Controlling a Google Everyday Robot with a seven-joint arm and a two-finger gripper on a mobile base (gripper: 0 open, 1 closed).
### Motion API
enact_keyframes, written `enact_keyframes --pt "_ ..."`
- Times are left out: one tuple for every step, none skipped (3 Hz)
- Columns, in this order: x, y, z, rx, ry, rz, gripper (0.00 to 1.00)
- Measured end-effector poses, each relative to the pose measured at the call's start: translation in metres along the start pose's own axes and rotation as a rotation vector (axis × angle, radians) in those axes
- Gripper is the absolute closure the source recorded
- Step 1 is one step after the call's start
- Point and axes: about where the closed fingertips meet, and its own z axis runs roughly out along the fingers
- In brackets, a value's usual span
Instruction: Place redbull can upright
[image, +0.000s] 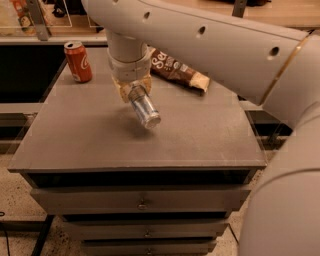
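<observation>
Because the redbull can, right of the red cola can and nearer the front edge, hangs tilted, the gripper clamped on its upper end should probably turn it vertical before lowering it onto the table. The can is slim and silver-grey with a shiny end. A snack bag lies farther right.

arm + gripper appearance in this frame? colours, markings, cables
Arm: thick, rounded off-white shells with small dark round holes and a thin gold band near one joint. No cables visible. Gripper, over the table at the redbull can: short tan jaws under a white cylindrical wrist.
</observation>
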Motion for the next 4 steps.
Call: enact_keyframes --pt "0.0084 -0.0153 -0.0263 0.016 -0.135 -0.068 1.0" --pt "0.0042 -0.0154 -0.0281 0.01 -0.173 -0.074 1.0" --pt "0.0047 -0.0153 -0.028 0.011 -0.17 -0.073 1.0" --pt "0.0025 -0.0225 -0.0356 -0.016 -0.239 -0.099 1.0"
